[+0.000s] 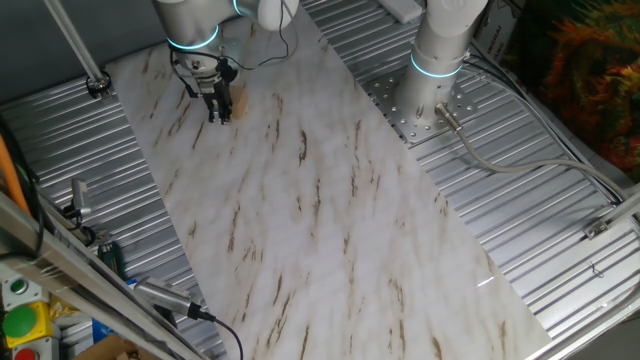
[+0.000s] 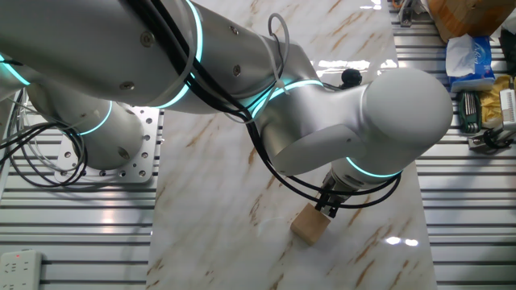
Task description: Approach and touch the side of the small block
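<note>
Dark fingers [image 1: 214,108] of the gripper [image 1: 217,116] point down at the marble tabletop [image 1: 330,210], with the small block [image 1: 228,102] just beside them, near the far left corner of the slab. From this side the tips look close together, but whether they are parted or closed cannot be told, and nothing seems to be clamped between them. Whether a finger actually touches the block's side cannot be made out either.

Around the slab lies ribbed metal decking [image 1: 520,250]. The arm's base column [image 1: 440,50] stands well apart on a bolted plate to the right, with a grey cable [image 1: 500,165] trailing across the ribs. Yellow and green buttons [image 1: 18,310] sit at the lower left edge.

From the other fixed view, the arm's bulky silver wrist [image 2: 355,121] hangs over the gripper and hides part of it; the dark fingers show just above the block [image 2: 310,225]. Here the block reads clearly as a plain tan cube resting flat on the marble, with black cables [image 2: 274,161] looping beside it. A tissue pack [image 2: 469,52] and tools [image 2: 484,105] lie off to the right.
</note>
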### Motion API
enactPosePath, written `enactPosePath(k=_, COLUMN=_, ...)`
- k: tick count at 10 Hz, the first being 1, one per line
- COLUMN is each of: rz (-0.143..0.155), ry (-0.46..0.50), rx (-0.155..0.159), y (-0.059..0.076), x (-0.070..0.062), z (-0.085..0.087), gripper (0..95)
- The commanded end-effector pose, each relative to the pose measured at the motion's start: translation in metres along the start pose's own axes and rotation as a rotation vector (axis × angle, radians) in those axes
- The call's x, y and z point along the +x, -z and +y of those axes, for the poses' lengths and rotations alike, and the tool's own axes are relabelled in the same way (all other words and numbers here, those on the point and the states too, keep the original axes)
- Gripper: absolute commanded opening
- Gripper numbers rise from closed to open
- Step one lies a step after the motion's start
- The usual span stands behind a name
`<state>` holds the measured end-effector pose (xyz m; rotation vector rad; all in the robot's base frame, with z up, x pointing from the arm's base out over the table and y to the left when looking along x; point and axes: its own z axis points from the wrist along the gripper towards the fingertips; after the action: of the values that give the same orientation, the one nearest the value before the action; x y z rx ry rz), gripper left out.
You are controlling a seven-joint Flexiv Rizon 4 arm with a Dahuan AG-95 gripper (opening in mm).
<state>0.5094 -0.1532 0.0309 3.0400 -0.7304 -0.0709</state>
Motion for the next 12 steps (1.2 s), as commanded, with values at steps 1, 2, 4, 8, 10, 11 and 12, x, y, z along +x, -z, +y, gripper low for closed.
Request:
enactPosePath(k=1, rz=0.0, ry=0.011, rx=-0.001, y=0.0, x=0.0, z=0.001, gripper=0.0)
enactPosePath(k=2, rz=0.0, ry=0.017, rx=0.0, y=0.001, x=-0.001, z=0.003, gripper=0.0)
enactPosePath(k=4, rz=0.001, ry=0.025, rx=0.001, y=0.001, x=-0.001, z=0.004, gripper=0.0)
enactPosePath(k=8, rz=0.001, ry=0.039, rx=0.002, y=0.002, x=-0.002, z=0.008, gripper=0.0)
enactPosePath(k=10, rz=0.001, ry=0.042, rx=0.003, y=0.003, x=-0.002, z=0.01, gripper=0.0)
enactPosePath(k=11, rz=0.001, ry=0.043, rx=0.004, y=0.003, x=-0.002, z=0.011, gripper=0.0)
enactPosePath(k=12, rz=0.001, ry=0.044, rx=0.004, y=0.003, x=-0.002, z=0.012, gripper=0.0)
